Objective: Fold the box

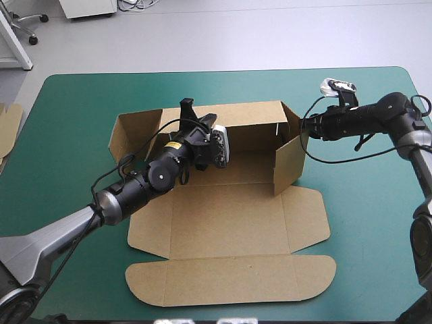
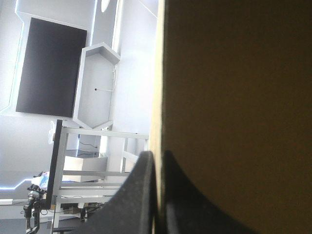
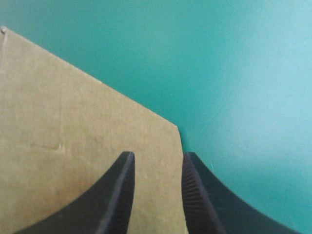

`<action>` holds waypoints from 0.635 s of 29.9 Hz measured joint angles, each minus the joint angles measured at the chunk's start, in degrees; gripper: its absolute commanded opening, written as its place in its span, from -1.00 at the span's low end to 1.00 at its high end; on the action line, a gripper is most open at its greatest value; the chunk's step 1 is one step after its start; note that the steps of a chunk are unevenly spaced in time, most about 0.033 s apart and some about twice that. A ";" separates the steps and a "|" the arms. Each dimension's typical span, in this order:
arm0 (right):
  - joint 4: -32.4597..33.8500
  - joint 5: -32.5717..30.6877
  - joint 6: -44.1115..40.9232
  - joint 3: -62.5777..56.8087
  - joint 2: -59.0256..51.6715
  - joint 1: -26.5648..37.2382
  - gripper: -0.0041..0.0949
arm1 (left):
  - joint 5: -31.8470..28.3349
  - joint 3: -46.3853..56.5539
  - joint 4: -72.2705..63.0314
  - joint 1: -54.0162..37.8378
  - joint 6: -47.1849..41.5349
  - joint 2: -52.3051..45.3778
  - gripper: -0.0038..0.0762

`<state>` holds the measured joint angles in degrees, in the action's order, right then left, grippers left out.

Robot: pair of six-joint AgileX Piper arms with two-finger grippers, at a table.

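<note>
Between pinching left fingers [image 2: 139, 195]: box [image 2: 234, 97] wall edge; right fingers [image 3: 114, 195] parted, box ahead.

The box [image 1: 229, 229] lies at the centre of the table [image 1: 81, 101], lid flat on its near side. The left gripper [image 2: 157, 155] is on the box's rear wall and the right gripper [image 3: 157, 158] at its right wall. Spare board [image 1: 8, 128] lies far left of the box.

**Brown board on teal-green**

The box [image 1: 229, 229] is plain brown, without print. The table [image 1: 81, 135] has an even teal-green cover. The left tool [image 2: 158, 156] and the right tool [image 3: 157, 158] are black; the right tool's fingers [image 3: 122, 195] carry fine ribs. The board edge [image 1: 8, 125] is brown too.
</note>
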<state>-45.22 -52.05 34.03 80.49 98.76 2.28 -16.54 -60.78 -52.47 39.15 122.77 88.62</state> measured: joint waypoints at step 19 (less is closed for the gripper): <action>-22.11 7.83 26.27 -17.61 -9.53 0.00 -0.30 | -0.88 1.25 0.25 1.18 0.02 -0.55 -0.94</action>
<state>-67.33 -44.22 60.29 62.87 89.23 2.28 -17.42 -59.54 -52.22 40.33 122.79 88.06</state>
